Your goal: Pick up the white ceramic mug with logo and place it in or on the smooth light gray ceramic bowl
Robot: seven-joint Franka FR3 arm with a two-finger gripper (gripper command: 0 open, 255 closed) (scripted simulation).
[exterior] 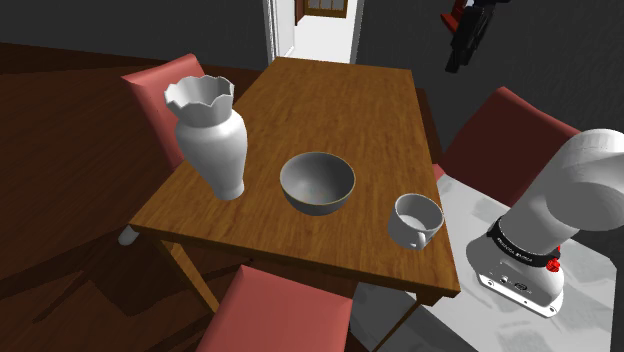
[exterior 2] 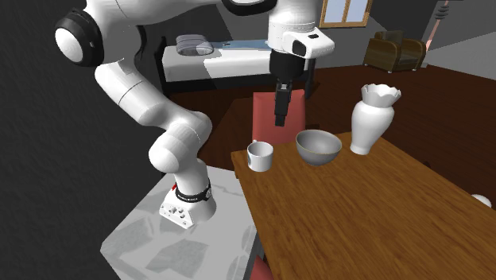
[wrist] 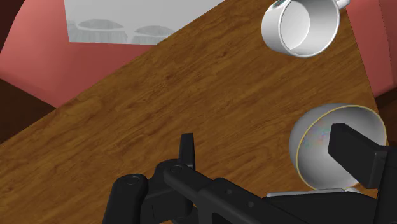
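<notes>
The white mug [exterior: 416,220] stands upright on the wooden table [exterior: 330,110], at the corner nearest the stand, with its handle toward the table edge. To the shoulder view's left of it sits the grey bowl [exterior: 317,183], empty. In the second exterior view my gripper [exterior 2: 280,119] hangs high over the table, pointing down, above the gap between the mug [exterior 2: 260,155] and the bowl [exterior 2: 318,146]. In the wrist view the fingers of the gripper [wrist: 270,153] stand wide apart and hold nothing. One finger covers part of the bowl [wrist: 318,143], and the mug [wrist: 302,25] lies further off.
A tall white vase [exterior: 212,135] with a wavy rim stands near the table's edge, on the far side of the bowl from the mug. Red chairs [exterior: 285,310] stand round the table. The white stand [exterior: 455,290] adjoins the mug's corner.
</notes>
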